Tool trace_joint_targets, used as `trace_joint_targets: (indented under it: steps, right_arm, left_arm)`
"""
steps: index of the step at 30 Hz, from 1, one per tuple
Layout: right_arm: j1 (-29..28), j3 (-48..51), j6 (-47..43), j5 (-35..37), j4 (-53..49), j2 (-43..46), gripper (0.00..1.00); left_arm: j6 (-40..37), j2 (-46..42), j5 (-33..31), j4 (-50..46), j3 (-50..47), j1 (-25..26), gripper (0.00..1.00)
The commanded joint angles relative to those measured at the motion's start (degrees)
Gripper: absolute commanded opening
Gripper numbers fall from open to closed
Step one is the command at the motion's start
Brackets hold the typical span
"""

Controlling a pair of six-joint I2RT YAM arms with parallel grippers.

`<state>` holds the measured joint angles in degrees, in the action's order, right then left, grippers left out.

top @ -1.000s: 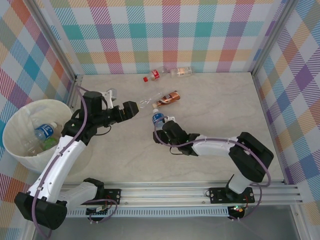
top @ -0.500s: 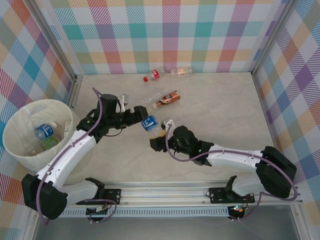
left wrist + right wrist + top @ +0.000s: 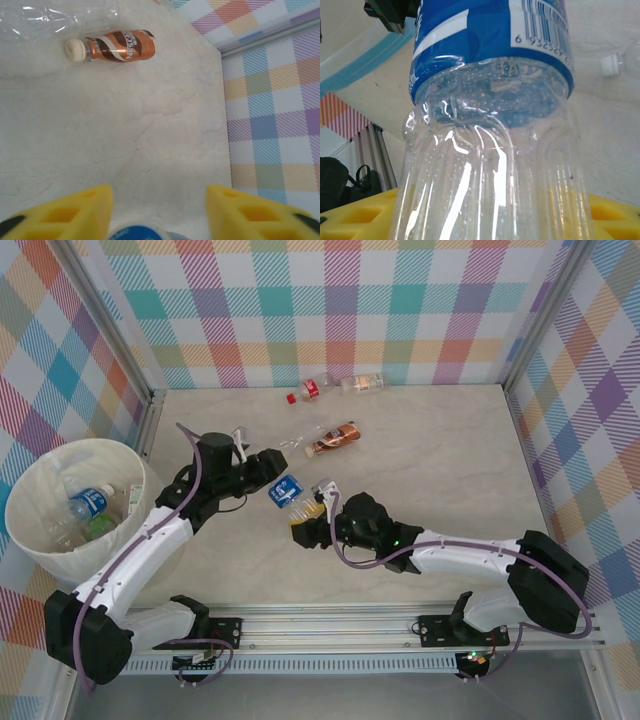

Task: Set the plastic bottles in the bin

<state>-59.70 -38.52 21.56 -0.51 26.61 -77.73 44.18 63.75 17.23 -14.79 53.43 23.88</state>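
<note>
Bottle [image 3: 288, 492] with blue label is held near the centre, clamped low between right gripper [image 3: 306, 521] jaws; its top is straddled by left gripper [image 3: 272, 472] jaws, whose grip cannot be told.

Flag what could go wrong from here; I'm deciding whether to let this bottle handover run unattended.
1. The left gripper straddles one end of the blue-labelled bottle with a gap on one side; if the right gripper lets go early, the bottle may drop to the table.
2. The right gripper holds the thin clear body, which looks crumpled, so it might slip or twist during the pull.
</note>
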Motion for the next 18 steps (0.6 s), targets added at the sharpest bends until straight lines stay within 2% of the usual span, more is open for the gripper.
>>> trace_joint_targets:
  steps: [1, 6, 9, 13, 18]
  right_arm:
    - [-0.8, -2.4, -0.5, -1.5, 4.4, -1.2, 0.48]
    - [-0.8, -2.2, 1.0, -0.9, 5.5, -0.7, 0.51]
    - [-0.8, -1.9, 1.6, -1.0, 5.1, 0.6, 0.61]
    - [-0.8, -2.4, 0.2, -0.8, 0.1, 3.3, 0.84]
    - [-0.7, -3.2, -2.3, 2.1, -8.6, 8.6, 0.98]
  left_arm:
    - [1.2, -2.1, 1.3, 3.4, -1.3, 0.6, 0.36]
    - [1.4, -5.9, 3.2, 3.2, -1.4, 0.6, 0.00]
    - [-0.4, -8.3, 2.2, 1.3, -0.7, 0.5, 0.00]
    - [-5.0, -10.4, -2.0, -4.4, 2.3, 0.6, 0.00]
    - [-8.5, -10.5, -7.8, -11.1, 6.8, 0.4, 0.00]
